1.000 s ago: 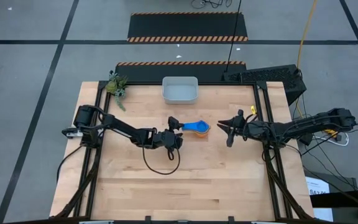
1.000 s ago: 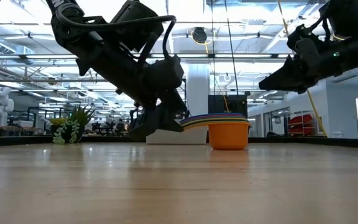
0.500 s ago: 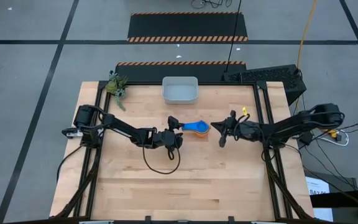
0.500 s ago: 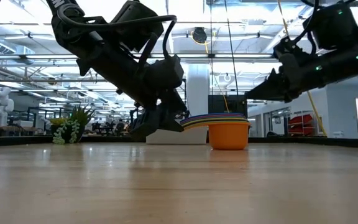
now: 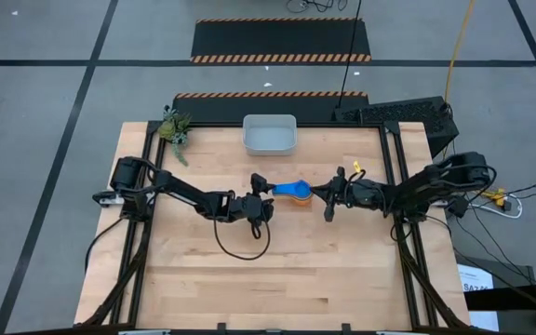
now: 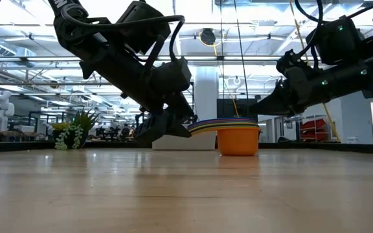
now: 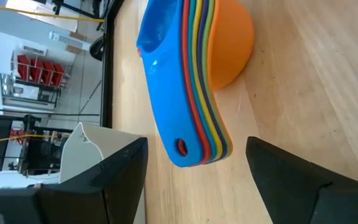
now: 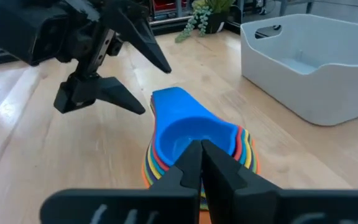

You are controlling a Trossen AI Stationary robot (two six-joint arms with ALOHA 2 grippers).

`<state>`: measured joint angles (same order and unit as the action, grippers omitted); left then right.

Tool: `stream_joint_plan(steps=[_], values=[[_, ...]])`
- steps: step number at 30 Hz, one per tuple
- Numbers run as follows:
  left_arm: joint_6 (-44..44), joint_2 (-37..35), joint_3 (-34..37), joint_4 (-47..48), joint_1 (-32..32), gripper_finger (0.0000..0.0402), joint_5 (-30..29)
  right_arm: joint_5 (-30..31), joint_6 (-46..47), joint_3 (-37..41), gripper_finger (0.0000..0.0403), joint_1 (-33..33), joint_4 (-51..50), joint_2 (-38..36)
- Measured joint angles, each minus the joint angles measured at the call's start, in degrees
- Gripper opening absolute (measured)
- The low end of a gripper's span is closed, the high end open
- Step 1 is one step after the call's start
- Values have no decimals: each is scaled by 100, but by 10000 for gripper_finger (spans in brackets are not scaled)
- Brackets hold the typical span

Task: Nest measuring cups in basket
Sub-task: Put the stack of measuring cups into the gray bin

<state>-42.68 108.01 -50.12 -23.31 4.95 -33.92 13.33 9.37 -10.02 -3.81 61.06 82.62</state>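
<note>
The measuring cups (image 5: 296, 192) stand nested in one stack on the table's middle, a blue one on top and an orange one outermost (image 6: 238, 141). Their handles (image 7: 191, 140) point toward my left gripper (image 5: 264, 194), which is open, with one finger on either side of the handle ends and no touch showing. My right gripper (image 8: 201, 146) is shut. It hovers just above the stack's right rim, with a gap below its tip (image 6: 254, 105) in the low view. The pale basket (image 5: 269, 135) stands at the far edge, nothing in it.
A small green plant (image 5: 174, 128) sits at the far left corner of the table. A black cable loops over the wood near my left gripper (image 5: 242, 249). Bare tabletop lies toward the near edge (image 5: 277, 288).
My right gripper has moved toward the table's left and downward, closing in on the stack of cups from the right. The cups and my left gripper have kept still.
</note>
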Motion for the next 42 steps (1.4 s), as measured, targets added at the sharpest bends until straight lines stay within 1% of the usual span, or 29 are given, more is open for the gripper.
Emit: stream_joint_plan(steps=[8, 34, 42], values=[[-4, 0, -1, -2, 0, 276, 1, 5, -44, 0, 0, -2, 345, 381], [125, -2, 1, 214, 0, 276, 1, 20, -211, 2, 0, -2, 234, 382], [-82, -2, 1, 207, -54, 276, 8, 18, -259, 2, 0, -2, 139, 380]])
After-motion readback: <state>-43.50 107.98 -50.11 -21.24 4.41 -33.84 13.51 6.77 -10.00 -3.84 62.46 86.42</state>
